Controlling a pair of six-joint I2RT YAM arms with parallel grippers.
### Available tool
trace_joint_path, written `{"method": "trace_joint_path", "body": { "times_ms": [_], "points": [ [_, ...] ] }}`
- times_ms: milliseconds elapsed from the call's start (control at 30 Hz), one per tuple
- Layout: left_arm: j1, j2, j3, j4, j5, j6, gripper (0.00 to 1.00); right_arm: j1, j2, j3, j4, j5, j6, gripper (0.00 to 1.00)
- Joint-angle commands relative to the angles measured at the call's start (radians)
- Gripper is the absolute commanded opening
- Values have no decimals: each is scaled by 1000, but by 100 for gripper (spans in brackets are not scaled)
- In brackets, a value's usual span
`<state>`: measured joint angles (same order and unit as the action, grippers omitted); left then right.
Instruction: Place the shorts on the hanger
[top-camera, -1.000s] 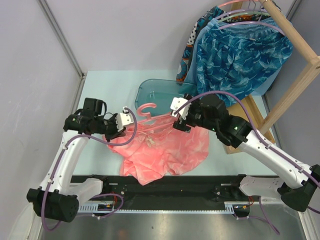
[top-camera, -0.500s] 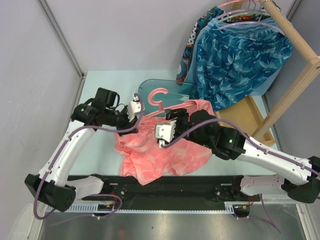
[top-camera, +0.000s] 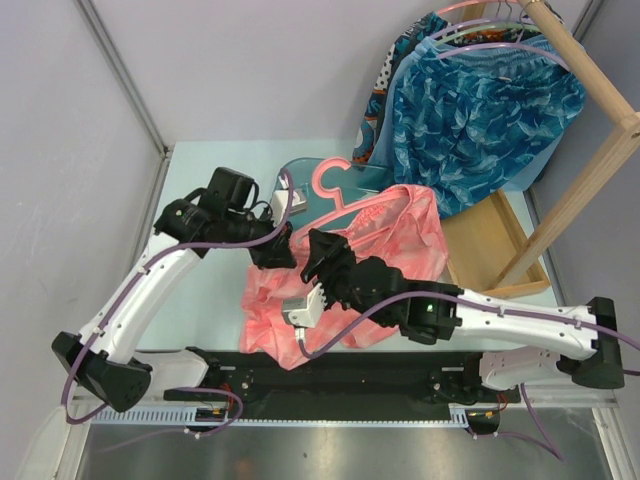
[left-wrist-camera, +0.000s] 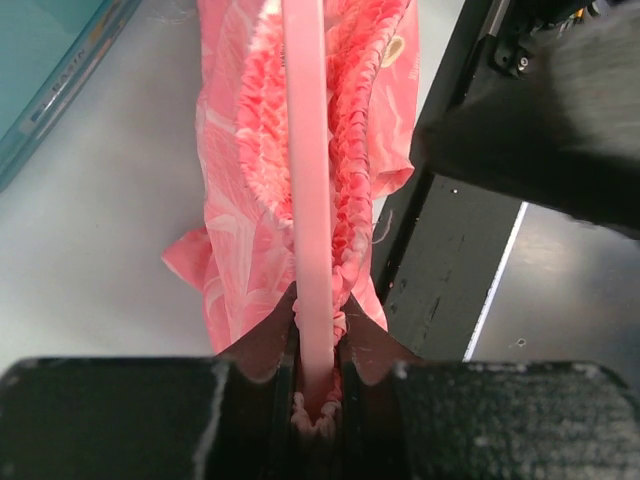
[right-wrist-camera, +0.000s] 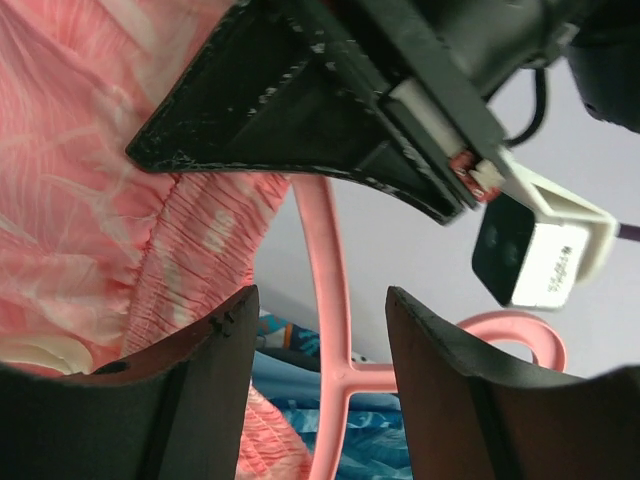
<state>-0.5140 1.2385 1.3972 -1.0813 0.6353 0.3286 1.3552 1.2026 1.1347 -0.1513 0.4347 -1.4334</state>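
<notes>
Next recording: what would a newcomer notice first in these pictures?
The coral-pink shorts bunched up at mid-table catch the eye first, the bright-pink hanger running inside their gathered waistband with its hook sticking out toward the far side. The left gripper is shut on the hanger's bar while the right gripper stands open around it. At far right, blue patterned garments hang from a wooden rack.

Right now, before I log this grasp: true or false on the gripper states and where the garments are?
1. The left gripper is shut on the hanger. True.
2. The shorts have their gathered waistband along both sides of the hanger. True.
3. The right gripper is shut on the shorts. False: its jaws stand apart, astride the hanger.
4. The blue garments lie on the table. False: they hang from the wooden rack.
</notes>
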Motion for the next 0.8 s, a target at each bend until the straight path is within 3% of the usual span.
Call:
{"method": "trace_joint_path", "body": {
  "times_ms": [0,333,433,533,600,633,667,767],
  "points": [
    [-17,-42,31,52,43,-60,0,5,28,-21,142,139,-156,59],
    [-83,-76,-18,63,1,-54,0,-8,71,-27,219,160,-188,59],
    [-83,-80,-10,69,-2,-65,0,-11,72,-27,210,160,-190,52],
    [-84,-73,3,70,10,-85,0,-8,80,-27,200,167,-199,40],
    [-84,-65,9,70,14,-91,0,-7,80,-27,203,171,-205,26],
    [-84,-60,16,70,17,-94,0,-7,80,-27,205,176,-208,19],
    [-86,-60,19,70,17,-94,0,-8,83,-27,208,185,-214,2],
    [-84,-62,28,73,27,-99,8,-28,72,-27,217,196,-234,0]
  ]
}}
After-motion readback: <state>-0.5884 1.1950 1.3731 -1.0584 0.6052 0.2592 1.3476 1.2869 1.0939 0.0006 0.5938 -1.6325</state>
